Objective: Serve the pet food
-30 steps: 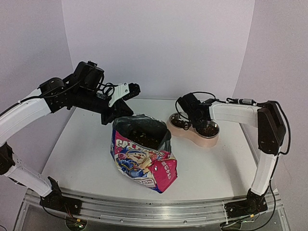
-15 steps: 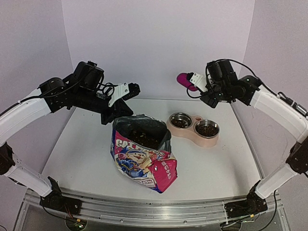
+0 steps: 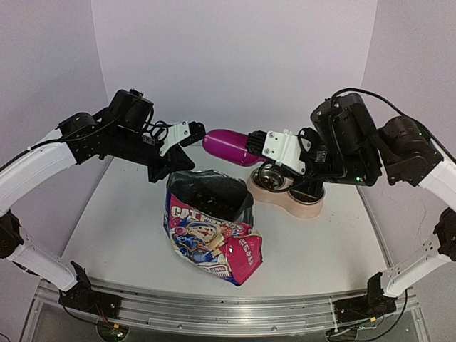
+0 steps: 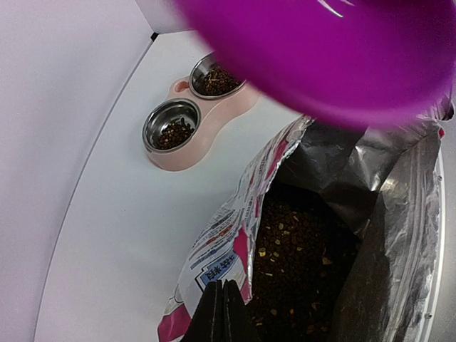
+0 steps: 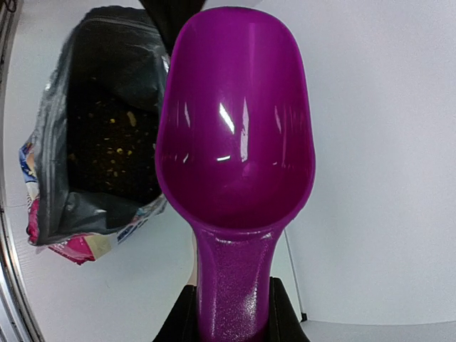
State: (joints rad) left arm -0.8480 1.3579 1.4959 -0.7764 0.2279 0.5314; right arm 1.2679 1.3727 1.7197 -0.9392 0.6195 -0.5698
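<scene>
The pet food pouch (image 3: 210, 235) stands open mid-table, with dark kibble (image 3: 210, 201) inside, also seen in the left wrist view (image 4: 299, 263). My left gripper (image 3: 169, 168) is at the pouch's back rim, and its fingers (image 4: 223, 313) are shut on the rim's edge (image 4: 235, 235). My right gripper (image 3: 276, 152) is shut on the handle of the magenta scoop (image 3: 228, 147). The scoop is empty (image 5: 235, 128) and is held in the air just behind and above the pouch mouth. The scoop's underside fills the top of the left wrist view (image 4: 320, 50).
The pink double-bowl feeder (image 3: 303, 207) stands right of the pouch, below my right arm. Both steel bowls hold some kibble (image 4: 174, 132). The white back wall is close behind the scoop.
My right arm lifted the scoop from over the feeder bowls, then swung it left to just behind the pouch mouth. The left arm and pouch have not moved.
</scene>
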